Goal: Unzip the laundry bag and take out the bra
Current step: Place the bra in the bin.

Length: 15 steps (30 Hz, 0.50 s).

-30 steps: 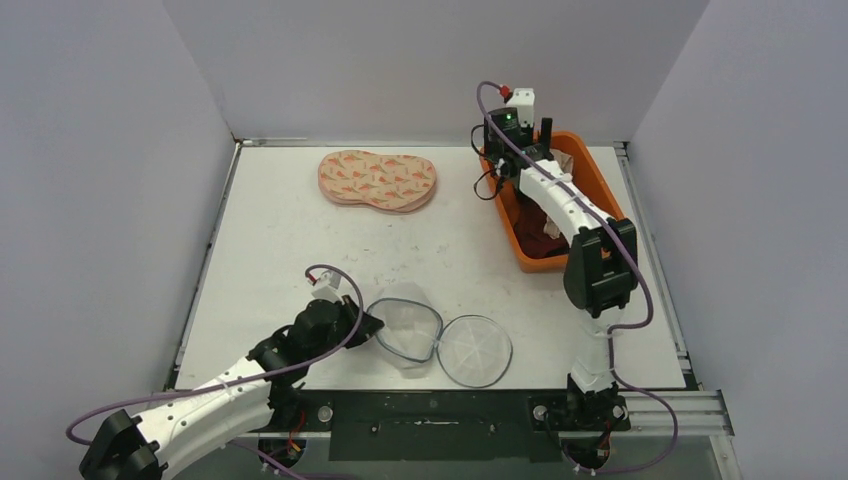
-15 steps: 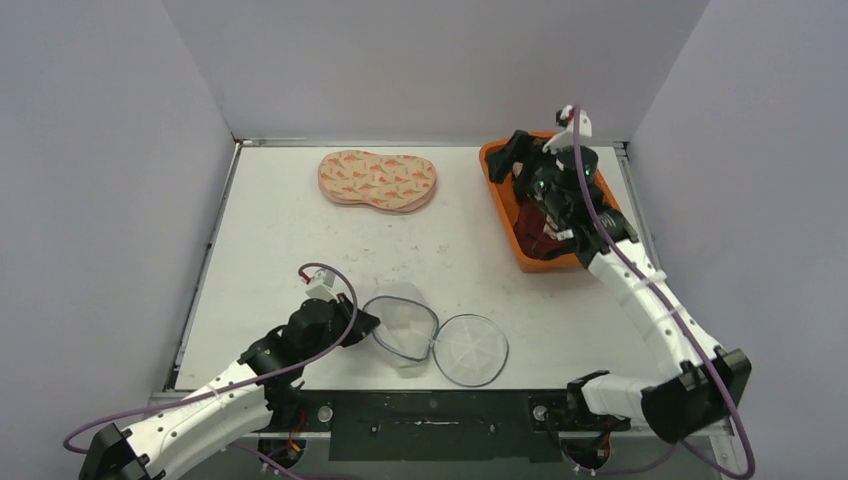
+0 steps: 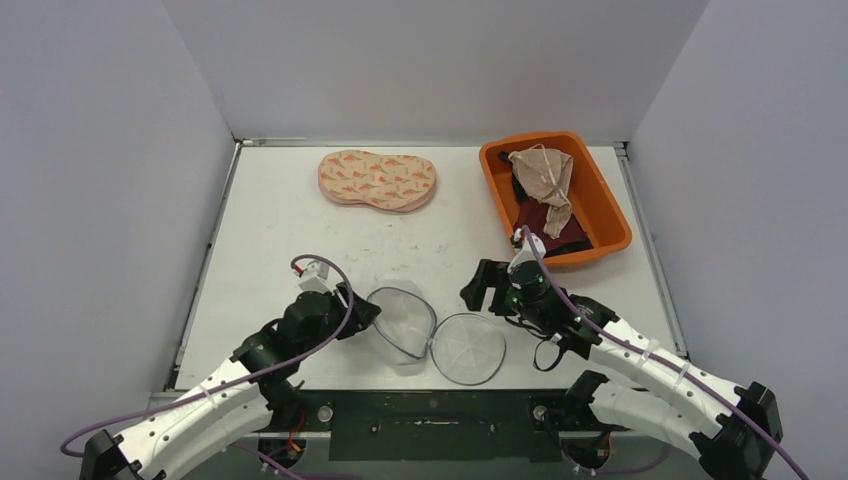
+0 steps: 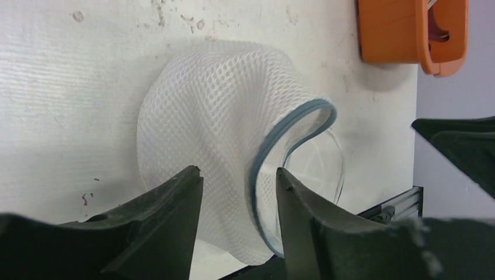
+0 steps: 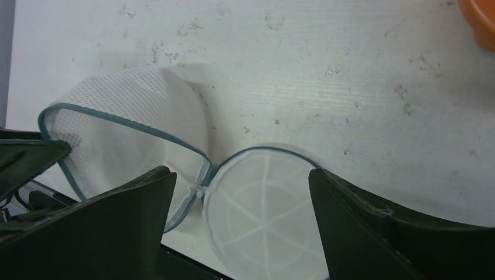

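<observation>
The white mesh laundry bag (image 3: 402,318) lies unzipped near the table's front, its blue-edged mouth open and its round lid (image 3: 468,348) flat beside it. My left gripper (image 3: 365,318) is open, its fingers either side of the bag's mesh wall and blue rim (image 4: 274,146). My right gripper (image 3: 482,290) is wide open and empty, low over the lid (image 5: 262,216) and the bag (image 5: 117,134). A beige garment, apparently the bra (image 3: 545,172), lies in the orange bin (image 3: 612,215) on dark red cloth.
A peach patterned pad (image 3: 378,180) lies at the back centre of the table. The orange bin stands at the back right; its corner shows in the left wrist view (image 4: 388,35). Grey walls enclose the table on three sides.
My right arm has swung from over the orange bin down to the front, beside the bag. The beige garment now lies in the bin. The left gripper and bag shifted slightly.
</observation>
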Available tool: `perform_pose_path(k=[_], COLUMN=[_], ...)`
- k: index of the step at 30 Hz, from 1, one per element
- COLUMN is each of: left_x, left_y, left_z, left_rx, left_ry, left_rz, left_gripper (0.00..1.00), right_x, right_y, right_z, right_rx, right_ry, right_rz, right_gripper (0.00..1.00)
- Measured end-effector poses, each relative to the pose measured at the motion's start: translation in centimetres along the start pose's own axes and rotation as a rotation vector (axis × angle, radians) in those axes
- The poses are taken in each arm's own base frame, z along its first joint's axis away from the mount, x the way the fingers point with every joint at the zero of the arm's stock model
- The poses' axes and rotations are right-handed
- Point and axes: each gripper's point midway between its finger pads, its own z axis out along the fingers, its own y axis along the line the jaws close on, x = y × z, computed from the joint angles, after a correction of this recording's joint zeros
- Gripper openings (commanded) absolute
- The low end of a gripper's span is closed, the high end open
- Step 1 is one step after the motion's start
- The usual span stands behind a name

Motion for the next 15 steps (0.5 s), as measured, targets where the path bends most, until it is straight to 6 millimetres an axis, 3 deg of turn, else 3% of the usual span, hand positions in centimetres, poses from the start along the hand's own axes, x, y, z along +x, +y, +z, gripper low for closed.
perform_pose_path(k=[8,15], left_x=[-3.4,-4.4], left_y=[-1.8,-2.4], left_z=[-1.0,-0.3], left_rx=[-0.033,-0.119], left_ry=[-0.078,-0.014], left_rz=[0.096,0.284], left_gripper=[0.66,0.72], right_x=[3.8,6.3], right_y=[-3.1,-6.5], right_z=[-0.7,-1.5], right_rx=[0.162,0.236], right_ry=[0.017,-0.009], right_rz=[0.093,0.217], right_gripper=[0.9,0.9])
